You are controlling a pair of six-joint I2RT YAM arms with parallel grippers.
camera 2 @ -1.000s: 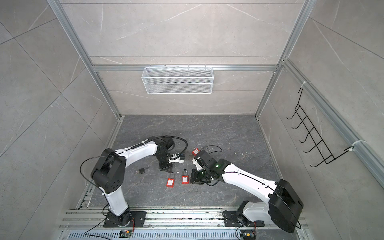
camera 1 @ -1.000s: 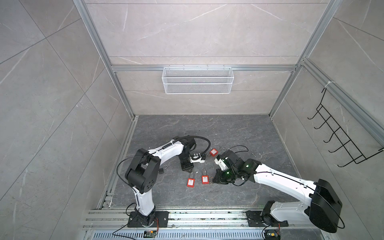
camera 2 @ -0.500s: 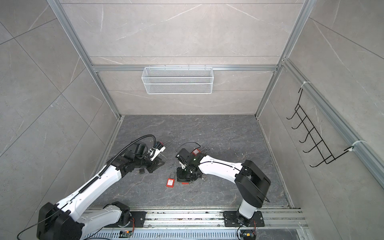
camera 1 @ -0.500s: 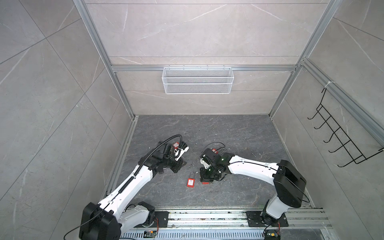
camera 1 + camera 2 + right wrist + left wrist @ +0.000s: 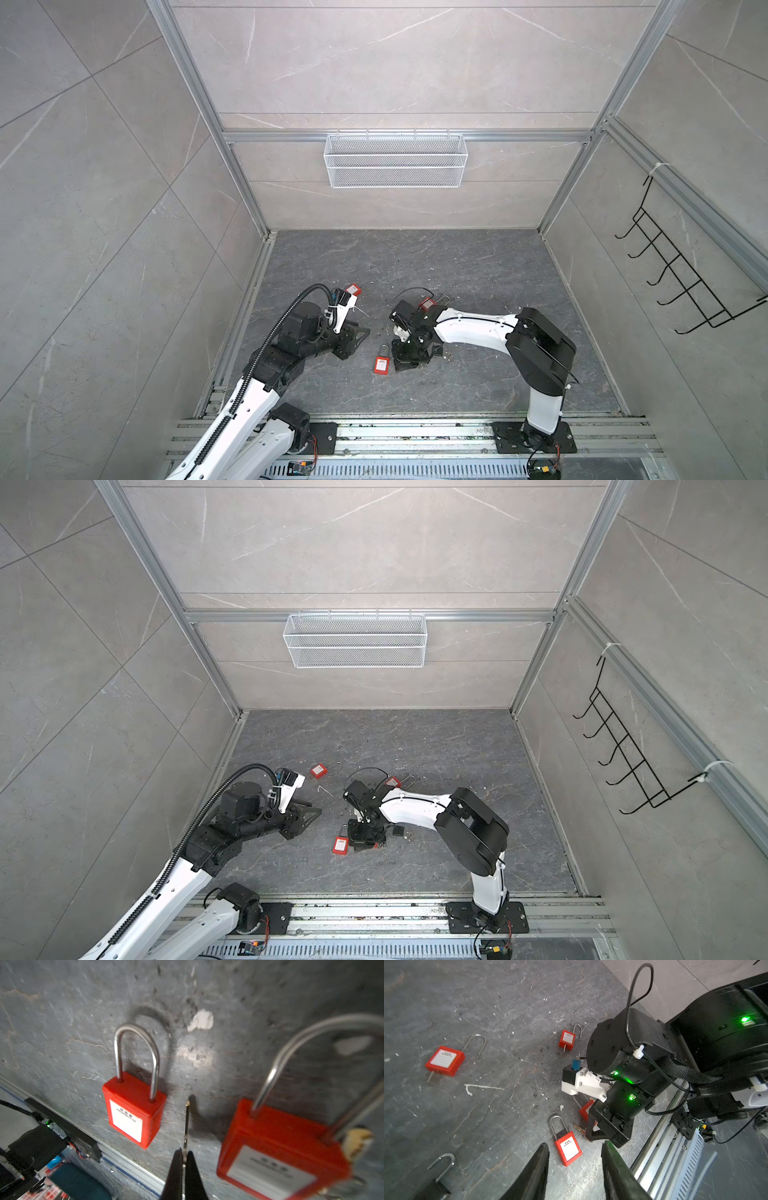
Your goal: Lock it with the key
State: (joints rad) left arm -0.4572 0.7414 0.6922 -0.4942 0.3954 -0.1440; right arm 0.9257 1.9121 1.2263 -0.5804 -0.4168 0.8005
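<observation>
The key is pinched edge-on in the tightly closed right gripper, low over the near middle of the floor. It lies between a shut red padlock on its left and a blurred red padlock just to its right.

The blade points along the bodies toward the shackles. I judge it must swing round to the keyway end of a body, opposite the shackle. Going in straight and slowly should keep the loose lock from skidding. The left gripper hangs open and empty nearby and could steady that body.

There are four red padlocks. Two of them, the far-left red padlock and the far red padlock, show key-like stubs. There are also two black padlocks and one held key.
</observation>
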